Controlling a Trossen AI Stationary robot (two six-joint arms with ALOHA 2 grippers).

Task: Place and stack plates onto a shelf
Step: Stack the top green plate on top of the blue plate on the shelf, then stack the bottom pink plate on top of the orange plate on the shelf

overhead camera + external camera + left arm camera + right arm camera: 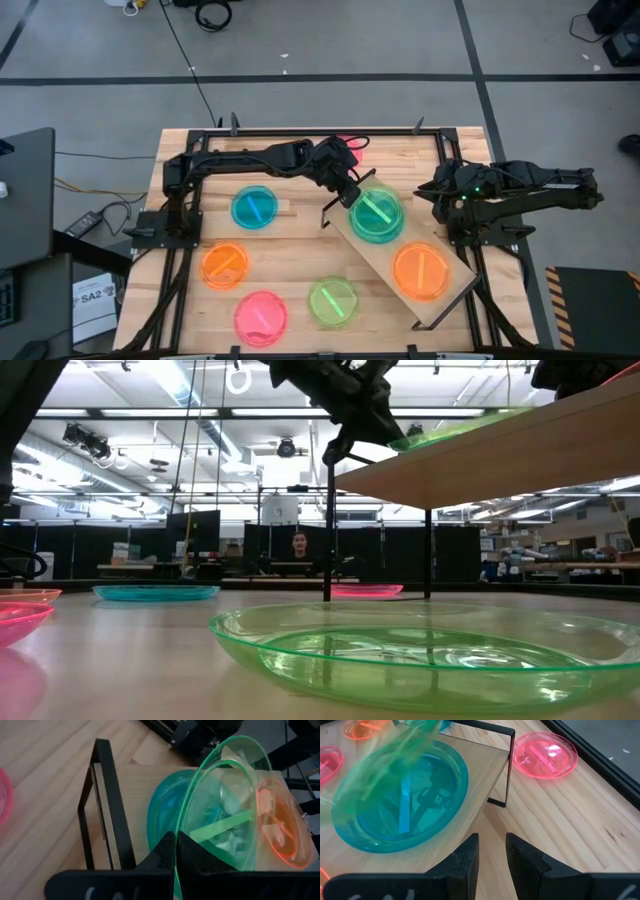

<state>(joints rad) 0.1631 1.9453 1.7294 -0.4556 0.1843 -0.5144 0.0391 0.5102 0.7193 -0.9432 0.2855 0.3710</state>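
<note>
Black metal legs carry the shelf [372, 262], where our left gripper [176, 851] pinches a tilted green plate [377, 212] over the blue plate [400, 805]; released crooked, we judge it slides off. Right gripper [491, 851], slightly parted, waits nearby.

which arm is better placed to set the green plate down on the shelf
Left. The left gripper already grips the green plate right over the blue plate on the shelf; the right gripper waits alongside, holding nothing.

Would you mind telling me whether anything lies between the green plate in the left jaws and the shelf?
Only the blue plate already on the shelf; the green plate held by the left gripper hangs tilted directly over it, ready to stack.
</note>
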